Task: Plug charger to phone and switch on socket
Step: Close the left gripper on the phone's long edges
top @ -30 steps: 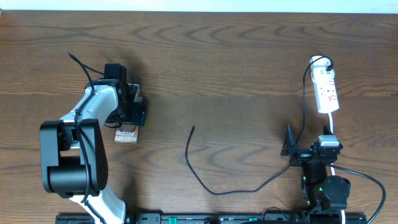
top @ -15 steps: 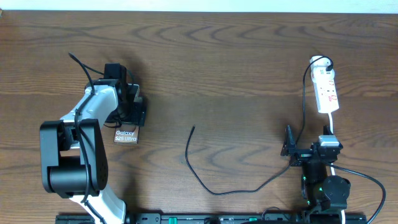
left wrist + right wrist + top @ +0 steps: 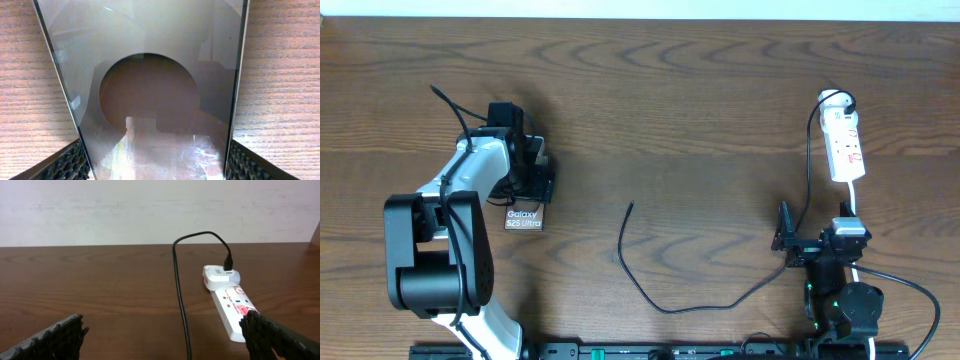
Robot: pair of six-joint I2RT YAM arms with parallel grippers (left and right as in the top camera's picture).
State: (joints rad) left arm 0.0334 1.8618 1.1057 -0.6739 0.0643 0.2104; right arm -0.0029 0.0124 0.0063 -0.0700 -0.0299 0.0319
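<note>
The phone (image 3: 523, 218) lies on the table at the left, its white "Galaxy" lettering showing below my left gripper (image 3: 526, 192). In the left wrist view the phone (image 3: 150, 75) with its brown oval fills the space between my fingers (image 3: 155, 167), which press on its two long edges. The charger cable (image 3: 665, 306) curves across the middle of the table, and its free plug tip (image 3: 631, 206) lies loose. Its other end is plugged into the socket (image 3: 846, 148) at the right, which also shows in the right wrist view (image 3: 232, 307). My right gripper (image 3: 818, 226) is open and empty, with the cable (image 3: 181, 305) running between its fingers (image 3: 165, 340).
The socket's white cord (image 3: 853, 205) runs down toward the right arm base. The table's far edge meets a pale wall (image 3: 150, 210). Bare wood lies between the cable tip and the phone.
The phone's lettered end has shifted very slightly to the right under my left gripper. The right arm and the cable have not moved.
</note>
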